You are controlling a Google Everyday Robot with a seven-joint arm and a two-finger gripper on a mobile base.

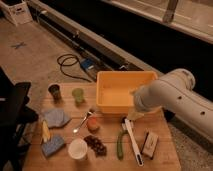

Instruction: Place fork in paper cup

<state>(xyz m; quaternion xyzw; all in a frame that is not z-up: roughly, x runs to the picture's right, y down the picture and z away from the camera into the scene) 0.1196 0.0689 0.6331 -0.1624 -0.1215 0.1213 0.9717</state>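
The fork [82, 122] lies flat on the wooden table, left of centre, its silvery handle running diagonally toward the front left. The white paper cup [77, 148] stands upright near the front edge, a little below the fork. My arm [167, 95] reaches in from the right, in front of the yellow bin. My gripper [131, 117] hangs at its end, high above the black head of the white-handled brush [134, 146], to the right of the fork and apart from it. It holds nothing that I can see.
A yellow bin [107, 95] sits at the table's back. A small green cup [78, 95] and dark cup [55, 91] stand back left. A blue cloth [56, 117], sponge [52, 146], red fruit [93, 125], grapes [96, 144], green vegetable [120, 145] and small box [149, 143] lie around.
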